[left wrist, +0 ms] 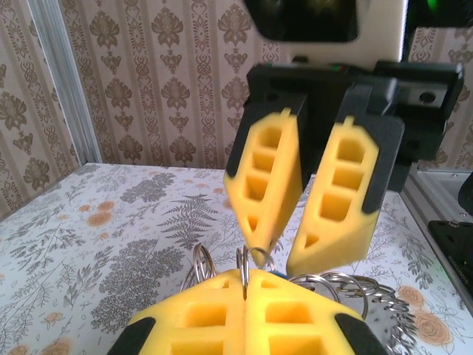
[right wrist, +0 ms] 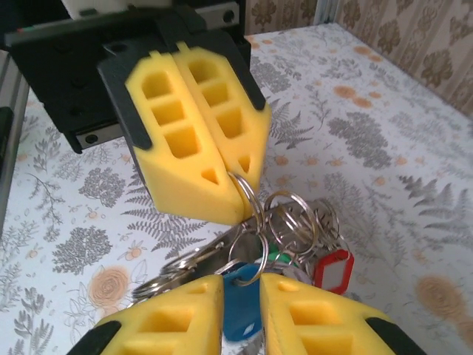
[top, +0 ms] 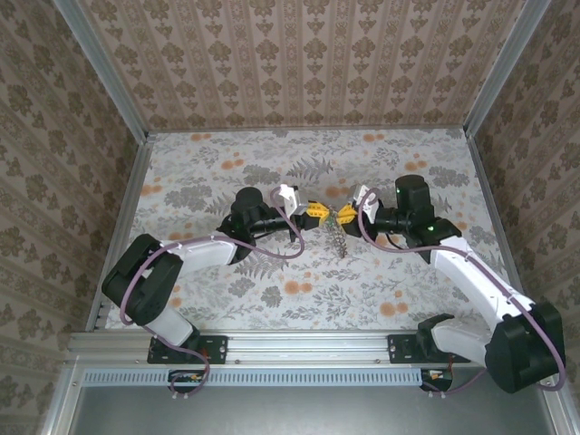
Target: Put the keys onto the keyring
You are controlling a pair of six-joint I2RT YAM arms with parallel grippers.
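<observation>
Left gripper: bottom edge, yellow foam pads pressed together, thin keyring pinched in the seam.
Right gripper: opposite, pointing down, pads parted.
Loose rings: silvery bunch, just right of the seam.
Table: floral cover.
Wall: patterned paper.

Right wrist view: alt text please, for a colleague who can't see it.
The left gripper, its yellow foam jaws shut, pinches a thin silvery metal ring above a bunch of small keys with blue, green and red plastic heads, with the floral-patterned table behind. At the bottom edge the right gripper has its jaws slightly apart, the blue head between them.
</observation>
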